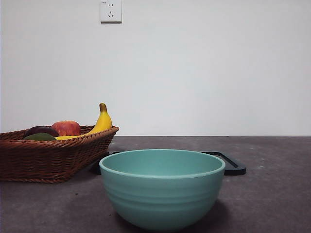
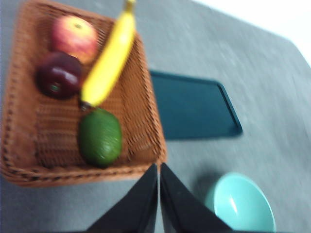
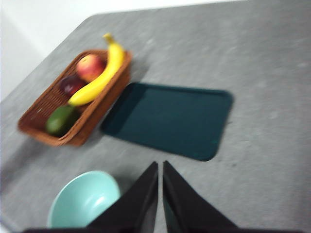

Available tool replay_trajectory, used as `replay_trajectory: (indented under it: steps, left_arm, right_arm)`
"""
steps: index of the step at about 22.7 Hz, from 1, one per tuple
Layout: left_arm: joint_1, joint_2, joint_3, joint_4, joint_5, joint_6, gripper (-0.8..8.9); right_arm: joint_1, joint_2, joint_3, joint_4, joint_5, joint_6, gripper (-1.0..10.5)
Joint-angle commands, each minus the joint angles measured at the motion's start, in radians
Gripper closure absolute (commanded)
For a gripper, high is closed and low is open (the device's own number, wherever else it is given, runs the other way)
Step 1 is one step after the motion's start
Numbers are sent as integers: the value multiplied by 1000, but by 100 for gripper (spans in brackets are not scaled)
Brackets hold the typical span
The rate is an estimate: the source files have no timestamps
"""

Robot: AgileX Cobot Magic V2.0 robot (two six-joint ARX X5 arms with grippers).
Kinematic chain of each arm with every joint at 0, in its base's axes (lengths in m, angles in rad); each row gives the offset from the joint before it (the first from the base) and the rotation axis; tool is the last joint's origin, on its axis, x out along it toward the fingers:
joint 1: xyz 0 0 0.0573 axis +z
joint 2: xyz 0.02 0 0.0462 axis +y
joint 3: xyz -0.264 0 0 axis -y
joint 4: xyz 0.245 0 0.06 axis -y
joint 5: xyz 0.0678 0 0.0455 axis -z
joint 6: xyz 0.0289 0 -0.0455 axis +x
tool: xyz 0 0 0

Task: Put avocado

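Observation:
The avocado [image 2: 100,137] is a dull dark-green oval lying in a brown wicker basket [image 2: 146,116], near the basket's edge closest to my left gripper [image 2: 159,167]. It also shows in the right wrist view as the avocado [image 3: 60,119], and at the far left of the front view as a green sliver, the avocado [image 1: 40,137]. My left gripper hangs shut above the table just outside the basket rim. My right gripper [image 3: 160,166] is shut too, high over the table near the dark tray [image 3: 170,119]. Neither holds anything.
The basket [image 1: 53,158] also holds a banana [image 2: 109,60], a red apple [image 2: 74,36] and a dark maroon fruit [image 2: 59,75]. A flat dark tray [image 2: 194,107] lies beside the basket. A teal bowl [image 1: 163,187] stands in front, nearest the front camera.

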Motion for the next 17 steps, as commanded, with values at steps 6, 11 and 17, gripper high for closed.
replay_trajectory:
  steps: [6, 11, 17]
  left_arm:
    - [-100, 71, 129, -148, 5, 65, 804]
    - [-134, 71, 130, -222, 6, 87, 804]
    - [-136, 71, 130, -218, 5, 86, 782]
  right_arm:
    - [181, 132, 123, -119, -11, -42, 940]
    - [281, 167, 123, -204, -10, -79, 940]
    - [300, 179, 123, -200, -10, -86, 940]
